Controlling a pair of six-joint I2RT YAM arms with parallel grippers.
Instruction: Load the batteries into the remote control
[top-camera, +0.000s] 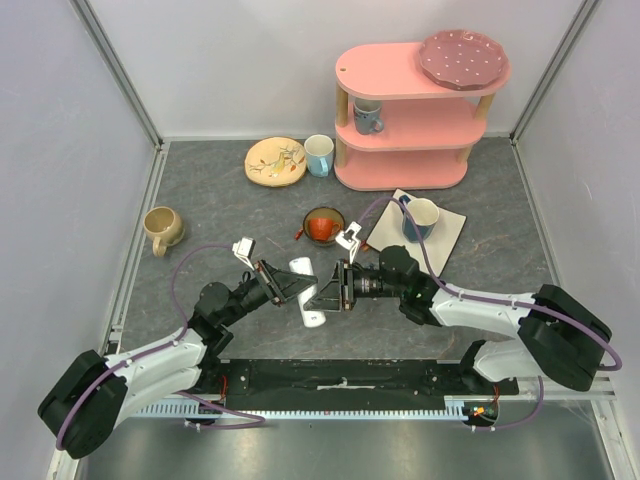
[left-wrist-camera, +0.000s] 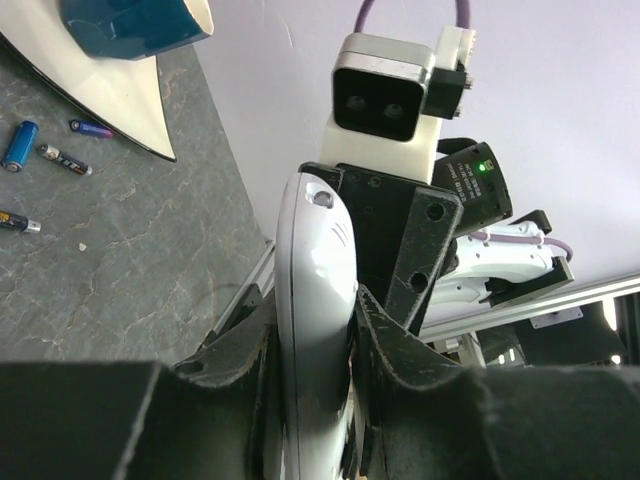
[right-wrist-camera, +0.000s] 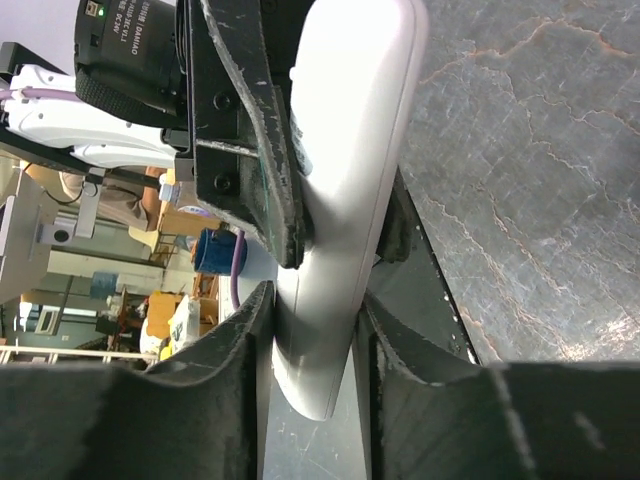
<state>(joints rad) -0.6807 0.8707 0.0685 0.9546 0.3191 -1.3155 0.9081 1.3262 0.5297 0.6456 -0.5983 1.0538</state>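
Note:
The remote control (top-camera: 306, 291) is a slim white bar held off the table between both arms. My left gripper (top-camera: 287, 283) is shut on it from the left; in the left wrist view its fingers clamp both sides of the remote control (left-wrist-camera: 315, 300). My right gripper (top-camera: 328, 289) is closing on the remote's near end from the right. In the right wrist view the remote control (right-wrist-camera: 350, 190) sits between my right gripper's (right-wrist-camera: 313, 305) fingers, with the left gripper's fingers (right-wrist-camera: 262, 150) clamped higher up. Several batteries (left-wrist-camera: 62, 158) lie loose on the table.
A white plate (top-camera: 448, 232) carries a blue-and-white cup (top-camera: 420, 217). A red cup (top-camera: 323, 226) stands behind the remote. A beige mug (top-camera: 162, 228) is at the left. A yellow plate (top-camera: 275, 161) and a cup (top-camera: 319, 155) sit at the back. A pink shelf (top-camera: 410, 110) stands at the back right.

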